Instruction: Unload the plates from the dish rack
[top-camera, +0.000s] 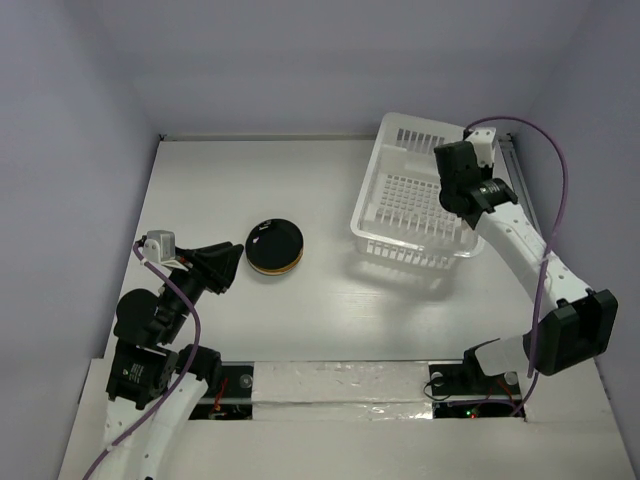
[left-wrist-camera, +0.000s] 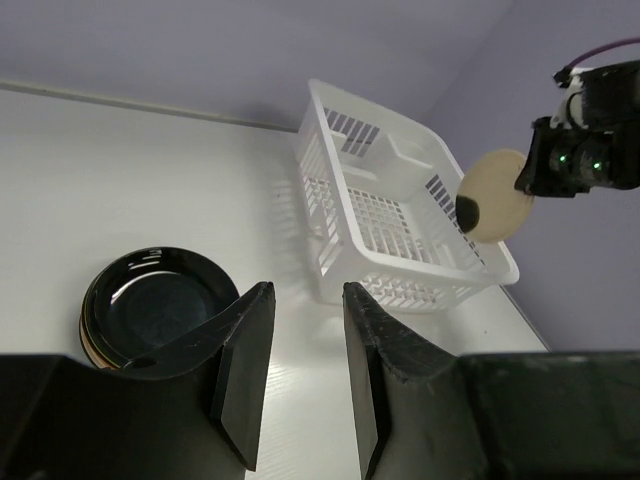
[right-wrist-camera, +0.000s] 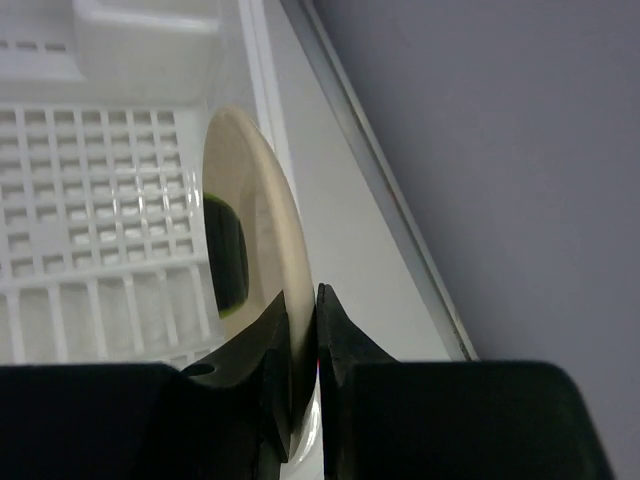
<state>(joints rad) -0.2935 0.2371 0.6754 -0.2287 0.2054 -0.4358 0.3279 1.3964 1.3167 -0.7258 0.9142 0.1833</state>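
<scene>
The white dish rack (top-camera: 415, 205) stands at the back right of the table. My right gripper (right-wrist-camera: 303, 310) is shut on the rim of a cream plate (right-wrist-camera: 255, 220) with a dark motif, holding it on edge above the rack's right side. From the left wrist that plate (left-wrist-camera: 495, 195) shows as a pale disc beside the rack (left-wrist-camera: 390, 210). A stack of plates (top-camera: 275, 246) with a dark one on top lies flat mid-table. My left gripper (top-camera: 232, 262) hovers just left of that stack (left-wrist-camera: 150, 310), open, with nothing between its fingers (left-wrist-camera: 240, 370).
The rack's grid floor (right-wrist-camera: 100, 190) shows no other plate in the parts I can see. A table rail (right-wrist-camera: 380, 190) and the side wall run close on the right of the rack. Both arm bases sit at the near edge.
</scene>
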